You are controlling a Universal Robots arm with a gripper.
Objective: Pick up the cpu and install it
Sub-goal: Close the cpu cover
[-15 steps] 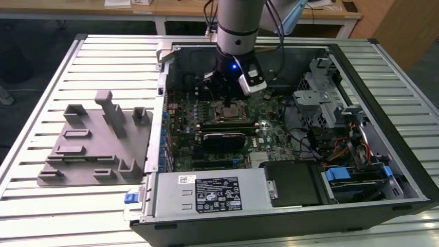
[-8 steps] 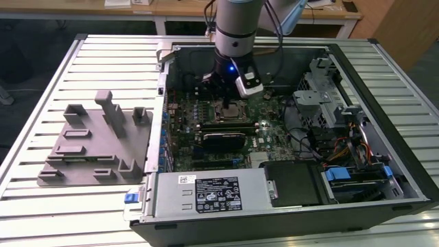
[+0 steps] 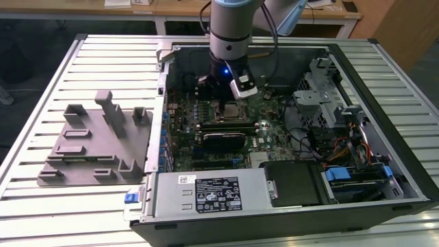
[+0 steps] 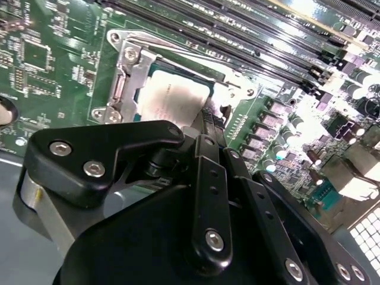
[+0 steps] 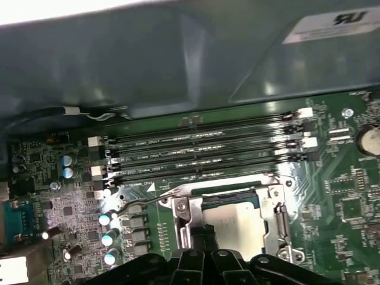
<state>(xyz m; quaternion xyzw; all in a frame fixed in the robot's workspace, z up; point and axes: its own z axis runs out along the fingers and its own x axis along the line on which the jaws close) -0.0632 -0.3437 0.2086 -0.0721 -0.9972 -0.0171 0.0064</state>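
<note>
A grey fixture plate (image 3: 96, 149) with upright posts sits near the slatted table's (image 3: 61, 211) edge on the exterior view's left. Beside it lies the open computer case (image 3: 394, 110), motherboard (image 3: 278, 135) exposed. Near the board's middle, the cpu (image 3: 234, 109) (image 4: 172, 101) (image 5: 237, 222) lies flat inside the metal socket frame (image 4: 127, 77) (image 5: 181, 208), just beside the memory slots (image 5: 202, 148). The gripper (image 3: 235, 99) (image 4: 208, 122) (image 5: 205, 233) hangs directly over the cpu's edge. It is pressed together.
</note>
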